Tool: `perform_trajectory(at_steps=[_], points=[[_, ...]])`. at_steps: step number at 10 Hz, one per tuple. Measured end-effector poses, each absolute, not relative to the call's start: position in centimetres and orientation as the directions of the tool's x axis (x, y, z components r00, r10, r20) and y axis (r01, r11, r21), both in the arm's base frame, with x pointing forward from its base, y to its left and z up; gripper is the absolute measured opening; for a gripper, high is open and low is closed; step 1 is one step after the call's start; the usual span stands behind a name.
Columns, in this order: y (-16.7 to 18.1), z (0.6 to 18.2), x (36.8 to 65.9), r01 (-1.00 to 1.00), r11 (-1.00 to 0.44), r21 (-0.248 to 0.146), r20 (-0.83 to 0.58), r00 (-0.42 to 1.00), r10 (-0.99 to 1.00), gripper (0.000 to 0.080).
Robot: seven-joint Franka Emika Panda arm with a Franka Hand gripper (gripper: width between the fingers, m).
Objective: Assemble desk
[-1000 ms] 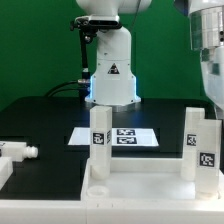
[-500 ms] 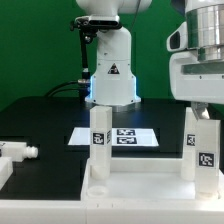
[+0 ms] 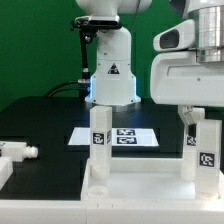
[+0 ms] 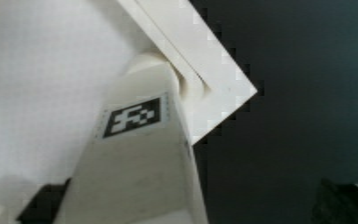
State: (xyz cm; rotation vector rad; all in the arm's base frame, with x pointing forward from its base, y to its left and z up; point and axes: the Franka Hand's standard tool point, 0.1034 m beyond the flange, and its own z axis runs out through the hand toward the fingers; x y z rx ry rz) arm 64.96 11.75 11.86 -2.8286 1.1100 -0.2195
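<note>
Three legs (image 3: 99,140) stand upright on the tabletop (image 3: 150,186), which lies at the worktop's (image 3: 40,118) front edge; a fourth, loose leg (image 3: 15,151) lies at the exterior view's left. My gripper (image 3: 197,117) hangs spread wide over the leg (image 3: 196,145) at the exterior view's right, holding nothing.

Wrist view: that tagged leg (image 4: 137,150) sits between my fingers (image 4: 44,200), beside the tabletop's corner. If I descend off-centre, a fingertip could catch the leg's top and tip or loosen it.
</note>
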Motion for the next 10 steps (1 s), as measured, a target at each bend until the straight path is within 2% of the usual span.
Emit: perform_trajectory(at_steps=[2, 4, 5, 6, 7, 8, 10], points=[[11.6, 11.8, 64.8, -0.703, -0.697, -0.139, 0.089, 0.692, -0.716, 0.0311], [11.5, 11.7, 64.2, -0.9, -0.409, -0.149, 0.029, 0.41, -0.912, 0.0311], [11.4, 11.5, 63.7, -0.947, -0.273, -0.167, -0.001, 0.277, -0.961, 0.0303], [11.2, 11.5, 63.5, -0.98, -0.068, -0.186, -0.059, 0.08, -0.995, 0.0297], [11.1, 11.5, 63.4, -0.977, 0.098, -0.191, -0.111, -0.078, -0.991, 0.0297], [11.3, 11.5, 63.4, -0.965, 0.193, -0.179, -0.137, -0.169, -0.976, 0.0296], [11.3, 11.5, 63.4, -0.972, 0.15, -0.183, -0.128, -0.128, -0.983, 0.0295]])
